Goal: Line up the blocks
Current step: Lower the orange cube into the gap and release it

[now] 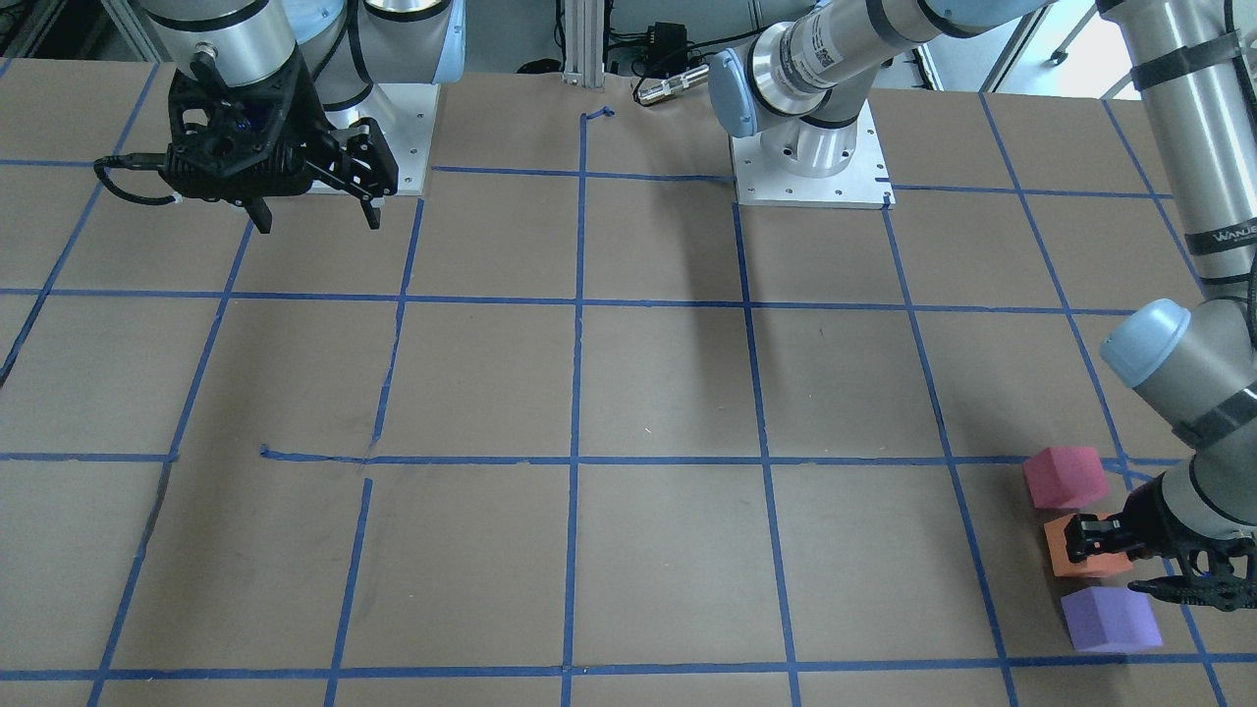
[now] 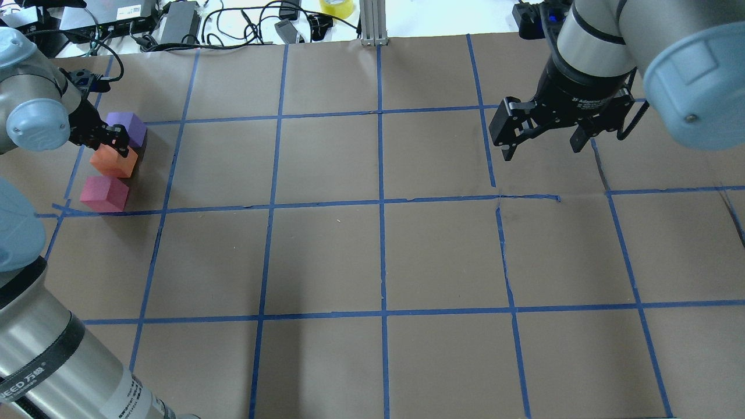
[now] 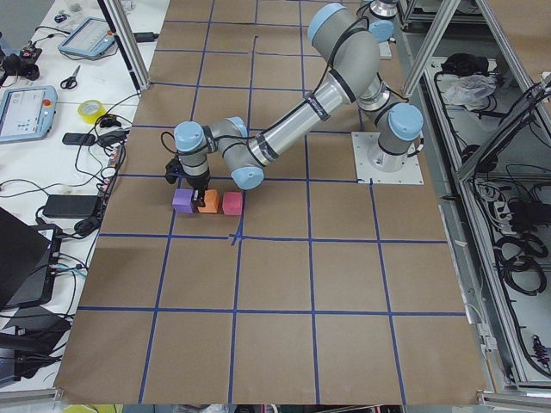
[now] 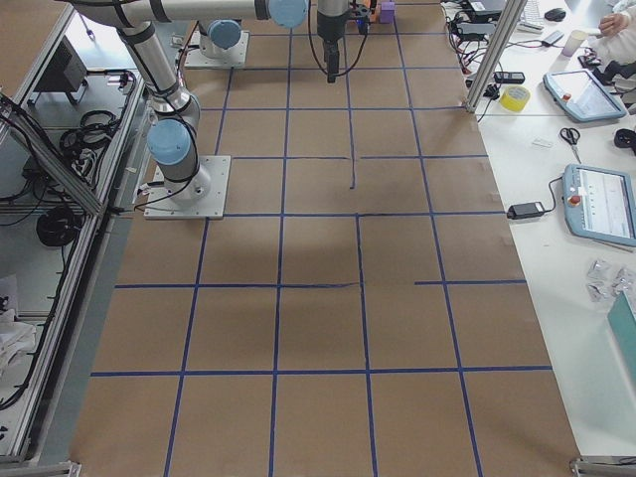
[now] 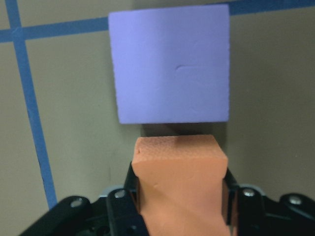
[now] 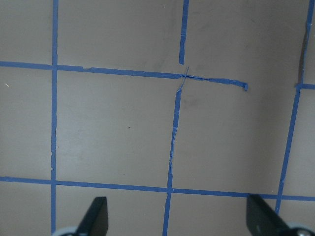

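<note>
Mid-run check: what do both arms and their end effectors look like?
The left arm and right arm are silver-grey tubes with pale blue joint caps; black straps with white lettering band the left. The left end effector and right end effector are black, each with two slim fingers. A black cable loops off the right one.

Brown table point(image 2: 442, 256) with blue tape grid point(image 2: 381, 233)
</note>
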